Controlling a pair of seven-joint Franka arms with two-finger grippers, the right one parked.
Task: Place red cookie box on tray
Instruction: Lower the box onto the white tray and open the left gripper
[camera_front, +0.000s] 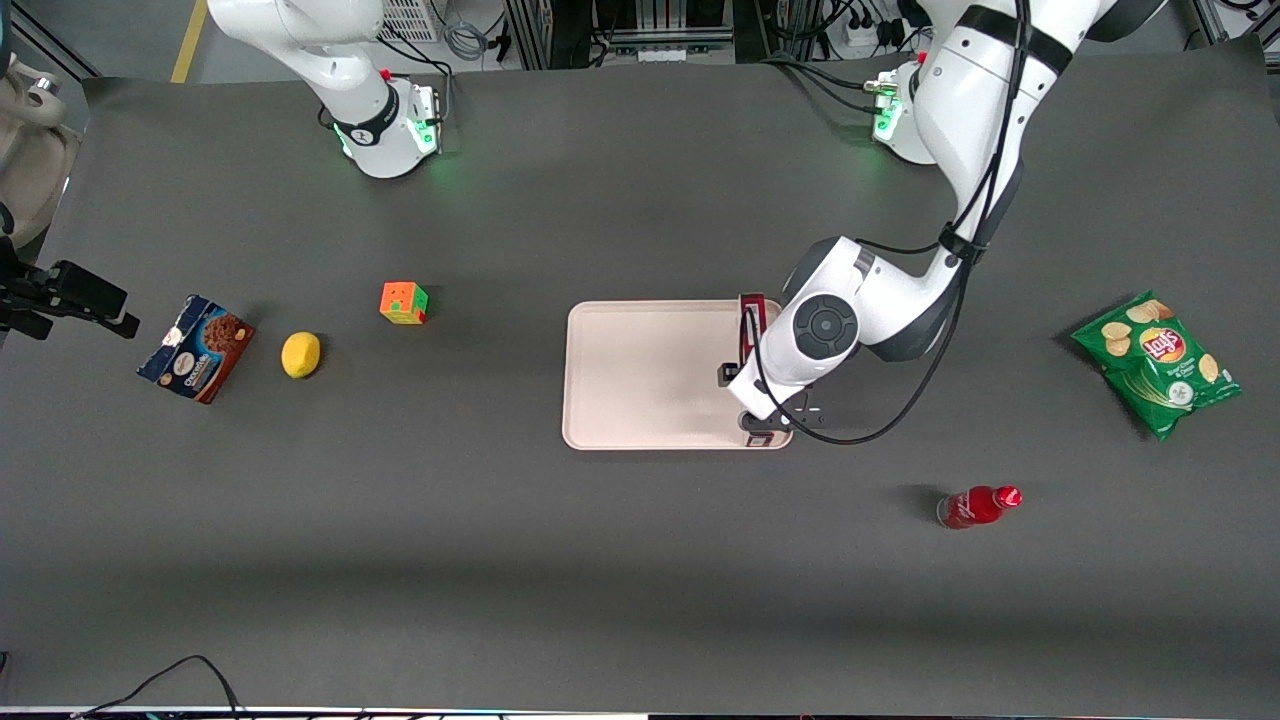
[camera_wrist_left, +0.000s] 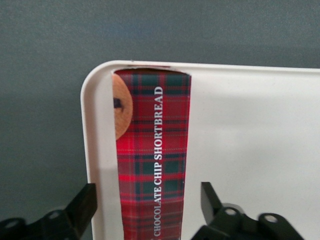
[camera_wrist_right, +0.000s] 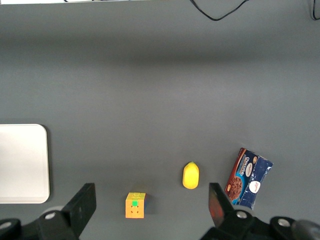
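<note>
Wrist view: red cookie box (camera_wrist_left: 152, 160) lengthwise along tray (camera_wrist_left: 250, 150) edge; gripper (camera_wrist_left: 149, 210) spread wide, straddling it.

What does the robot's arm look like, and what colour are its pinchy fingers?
The working arm is glossy white with rounded joints, a dark grey round cap, black bands and black cables looping along it. Its base glows green. The gripper, above the red cookie box on the tray, has black wedge-shaped fingers, spread open.
</note>
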